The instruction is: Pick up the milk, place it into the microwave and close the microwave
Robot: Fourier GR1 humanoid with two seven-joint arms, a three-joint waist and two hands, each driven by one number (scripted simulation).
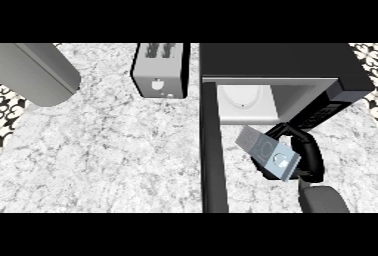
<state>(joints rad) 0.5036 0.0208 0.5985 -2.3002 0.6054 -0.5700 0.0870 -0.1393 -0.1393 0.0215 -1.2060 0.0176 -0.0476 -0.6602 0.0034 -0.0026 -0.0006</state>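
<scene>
I see right hand (304, 152) curled round the tilted milk (269, 152), held just in front of the open microwave (295, 65), its door (212, 150) swung out; toaster (159, 70) sits left.

Nothing readable showing anywhere, milk carton (268, 152) carrying only a round emblem, microwave (295, 75) panel markings staying too blurred to read

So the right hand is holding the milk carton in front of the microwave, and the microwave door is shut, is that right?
Not quite. The microwave door is open, swung out toward the robot, as the head view shows. The rest holds: the right hand is holding the milk carton in front of the microwave.
</scene>
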